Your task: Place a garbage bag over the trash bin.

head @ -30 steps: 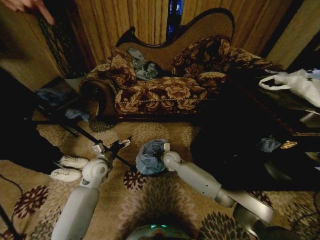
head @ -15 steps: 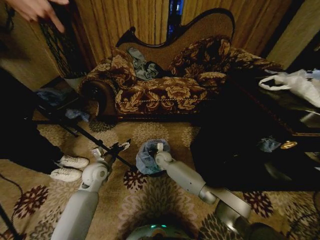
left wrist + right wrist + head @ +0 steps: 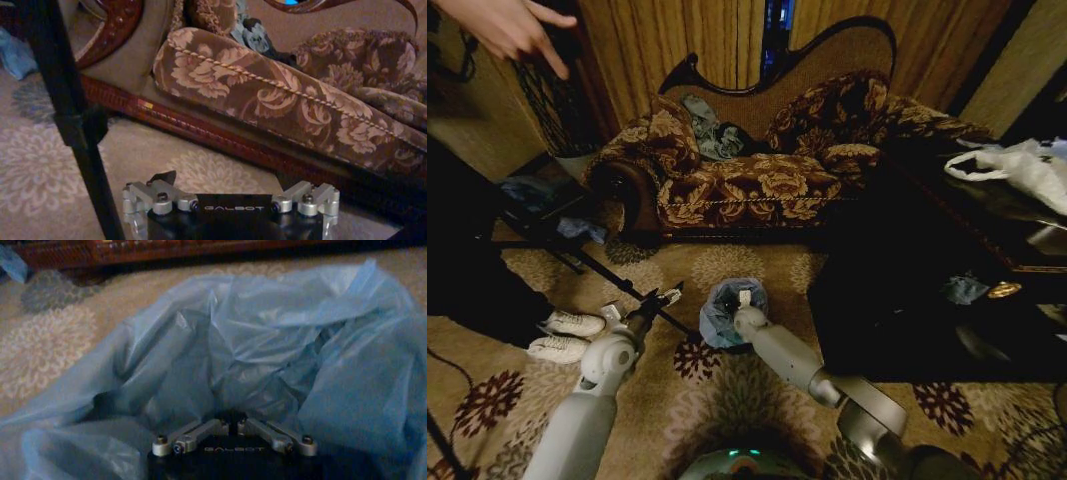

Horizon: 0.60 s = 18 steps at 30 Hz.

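Garbage bag is draped over the trash bin on the carpet; right gripper is pushed inside, seemingly closed, grasp unclear. Film is judged light, limp, slippery; best gripped at the edge

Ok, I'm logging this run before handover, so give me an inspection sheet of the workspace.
Surface: floral carpet.
Job's things: light blue garbage bag draped over the trash bin, wrinkled; the bin itself is hidden under it.
Clutter: white sneakers, white plastic bag on the dark table.
Grippers: right gripper shut, down in the bag's opening; left gripper open, beside a tripod leg.
Cables: thin dark one crossing the carpet at far left.
Surroundings: floral sofa, curtains.
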Motion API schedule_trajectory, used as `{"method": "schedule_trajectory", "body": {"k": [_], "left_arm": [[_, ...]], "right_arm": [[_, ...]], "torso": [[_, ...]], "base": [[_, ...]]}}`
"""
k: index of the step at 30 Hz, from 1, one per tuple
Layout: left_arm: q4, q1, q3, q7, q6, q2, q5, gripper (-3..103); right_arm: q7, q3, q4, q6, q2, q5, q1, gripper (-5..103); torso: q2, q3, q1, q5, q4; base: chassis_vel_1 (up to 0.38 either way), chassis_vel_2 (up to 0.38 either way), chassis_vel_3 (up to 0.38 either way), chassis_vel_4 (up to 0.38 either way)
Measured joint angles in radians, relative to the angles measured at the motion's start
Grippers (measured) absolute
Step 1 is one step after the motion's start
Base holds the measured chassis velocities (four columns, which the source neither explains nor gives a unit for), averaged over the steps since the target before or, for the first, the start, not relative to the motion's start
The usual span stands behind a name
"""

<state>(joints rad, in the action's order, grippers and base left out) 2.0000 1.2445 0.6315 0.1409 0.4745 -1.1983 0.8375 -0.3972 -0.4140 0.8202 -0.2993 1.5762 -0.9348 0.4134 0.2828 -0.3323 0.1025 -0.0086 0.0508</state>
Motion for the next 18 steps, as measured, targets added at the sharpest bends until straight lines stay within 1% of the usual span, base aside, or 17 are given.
{"method": "schedule_trajectory", "body": {"k": [7,16,18], "left_arm": [[0.025,0.029,0.020,-0.001,-0.003,-0.014,-0.003,100],[0.032,0.030,0.021,0.003,-0.004,-0.018,-0.004,100],[0.033,0.025,0.018,0.004,-0.004,-0.016,-0.003,100]], "right_arm": [[0.040,0.037,-0.096,0.045,0.034,0.066,0.006,0],[0.067,0.045,-0.100,0.054,0.034,0.074,0.025,0],[0.081,0.050,-0.055,0.046,0.028,0.077,0.040,2]], "torso": [[0.000,0.000,0.000,0.0000,0.0000],[0.000,0.000,0.000,0.0000,0.0001],[0.000,0.000,0.000,0.0001,0.0001]], "base": [[0.000,0.000,0.000,0.000],[0.000,0.000,0.000,0.000],[0.000,0.000,0.000,0.000]]}}
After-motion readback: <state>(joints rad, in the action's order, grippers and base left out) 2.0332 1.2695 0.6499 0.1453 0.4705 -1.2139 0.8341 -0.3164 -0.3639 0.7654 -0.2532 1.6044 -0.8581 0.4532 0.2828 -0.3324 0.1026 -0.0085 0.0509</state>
